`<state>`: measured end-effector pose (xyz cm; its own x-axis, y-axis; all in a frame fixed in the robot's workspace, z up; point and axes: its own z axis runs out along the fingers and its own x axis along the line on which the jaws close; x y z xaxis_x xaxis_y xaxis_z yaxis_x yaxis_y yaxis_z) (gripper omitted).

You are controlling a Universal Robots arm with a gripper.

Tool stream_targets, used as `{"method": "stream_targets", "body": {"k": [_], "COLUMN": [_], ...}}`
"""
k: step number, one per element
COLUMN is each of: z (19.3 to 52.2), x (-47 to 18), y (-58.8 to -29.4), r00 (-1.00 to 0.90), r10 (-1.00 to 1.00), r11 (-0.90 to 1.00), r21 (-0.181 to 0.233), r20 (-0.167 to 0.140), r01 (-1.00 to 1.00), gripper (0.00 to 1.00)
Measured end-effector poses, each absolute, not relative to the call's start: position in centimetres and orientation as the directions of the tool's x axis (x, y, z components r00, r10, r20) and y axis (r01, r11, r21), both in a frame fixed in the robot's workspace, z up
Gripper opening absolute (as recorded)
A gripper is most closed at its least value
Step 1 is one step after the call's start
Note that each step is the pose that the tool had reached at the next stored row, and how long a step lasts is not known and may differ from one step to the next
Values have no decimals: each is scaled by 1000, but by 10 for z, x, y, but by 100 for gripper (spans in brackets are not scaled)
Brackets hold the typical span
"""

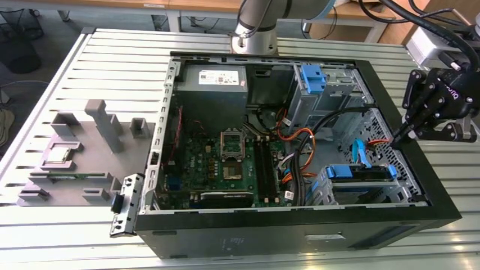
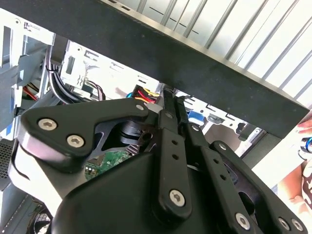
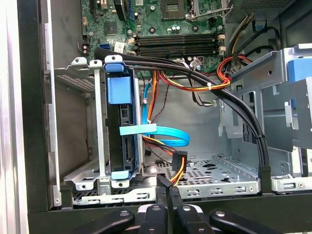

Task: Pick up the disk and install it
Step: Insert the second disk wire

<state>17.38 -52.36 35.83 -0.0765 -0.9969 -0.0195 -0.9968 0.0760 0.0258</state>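
Note:
The disk (image 1: 360, 174) sits edge-on in the drive cage at the near right corner of the open computer case (image 1: 300, 228), framed by its bright blue carrier. In the first wrist view the disk (image 3: 119, 141) stands in the metal cage with a light blue cable crossing it. My gripper (image 1: 395, 140) hovers over the case's right wall, beyond the cage and apart from the disk. Its fingers are shut on the black power connector's wires, as both wrist views show: gripper (image 3: 168, 189), gripper (image 2: 170, 105).
A lone blue bracket (image 1: 311, 76) sits in the upper bay, next to the grey power-supply box (image 1: 215, 79). The motherboard (image 1: 232, 163) and black, orange and red cables (image 3: 214, 85) fill the case floor. A grey fixture block (image 1: 75, 152) stands on the slatted table at the exterior view's left.

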Motion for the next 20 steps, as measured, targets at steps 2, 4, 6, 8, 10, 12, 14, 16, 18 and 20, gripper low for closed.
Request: {"method": "stream_targets", "body": {"k": [2,4,6,8,10,12,14,16,18,20], "z": [358,358,358,358,358,358,355,353,353,353], "x": [174,174,174,174,174,174,174,174,174,174], "y": [-524,-524,-524,-524,-524,-524,-523,-523,-523,-522], "r00": [-76,-76,-76,-76,-76,-76,-76,-77,-76,-77], "r10": [-997,-997,-997,-997,-997,-997,-997,-997,-997,-997], "r11": [76,76,76,76,76,76,76,76,76,76], "r21": [26,26,26,26,26,26,25,25,25,25], "r20": [-20,-19,-20,-20,-20,-19,-16,-12,-12,-12], "r01": [-997,-997,-997,-997,-997,-997,-997,-997,-997,-997], "gripper": [17,17,17,24,24,30,30,30,30,30]}}
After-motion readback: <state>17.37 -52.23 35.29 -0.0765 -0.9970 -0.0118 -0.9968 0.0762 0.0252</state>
